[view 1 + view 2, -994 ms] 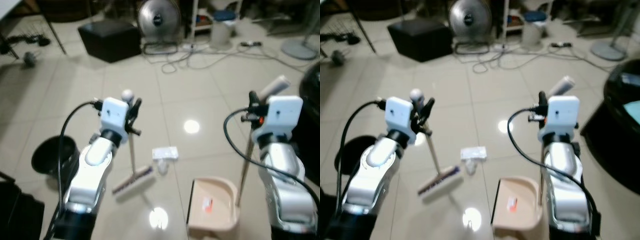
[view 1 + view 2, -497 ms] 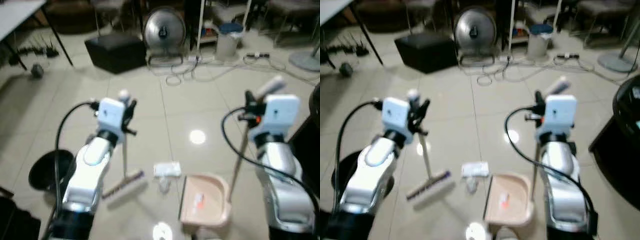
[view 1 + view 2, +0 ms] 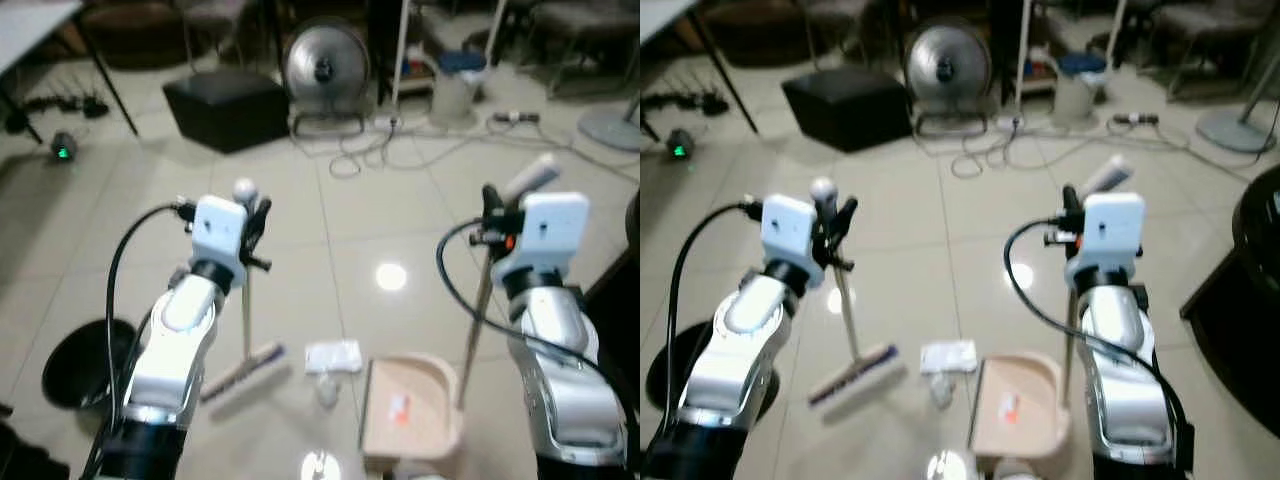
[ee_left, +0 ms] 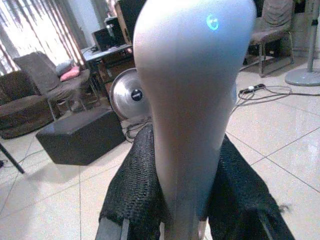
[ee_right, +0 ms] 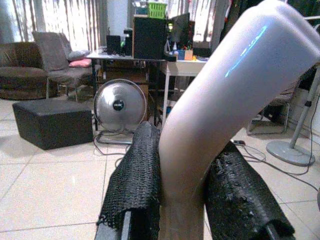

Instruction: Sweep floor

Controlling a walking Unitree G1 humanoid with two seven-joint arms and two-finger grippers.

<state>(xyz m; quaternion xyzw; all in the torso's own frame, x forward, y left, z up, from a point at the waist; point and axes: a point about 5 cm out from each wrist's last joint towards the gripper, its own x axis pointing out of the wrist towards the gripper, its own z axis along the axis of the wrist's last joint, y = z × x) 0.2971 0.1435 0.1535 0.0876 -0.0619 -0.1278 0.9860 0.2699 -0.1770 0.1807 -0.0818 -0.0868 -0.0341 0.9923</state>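
Note:
My left gripper [image 3: 255, 215] is shut on the top of a broom handle [image 4: 192, 95]. The thin pole runs down to the broom head [image 3: 241, 371], which lies on the tile floor. My right gripper [image 3: 490, 205] is shut on the dustpan handle [image 5: 220, 115], whose pale grip sticks up past the fingers. The beige dustpan [image 3: 412, 413] stands on the floor by my right side with a small red-and-white scrap [image 3: 397, 405] in it. White crumpled paper [image 3: 333, 355] and a smaller white bit [image 3: 327, 390] lie between broom head and dustpan.
A black bin [image 3: 78, 362] stands at my lower left. Farther off are a black box [image 3: 223, 105], a round floor fan [image 3: 323, 65], loose cables [image 3: 370, 135], a white bucket [image 3: 455, 80] and a table leg [image 3: 105, 75]. A dark round object [image 3: 1245, 300] is at the right edge.
The camera has shifted slightly. The broom head stays to the left of the white paper; the dustpan stays to the right of it. Both grippers keep hold of their handles.

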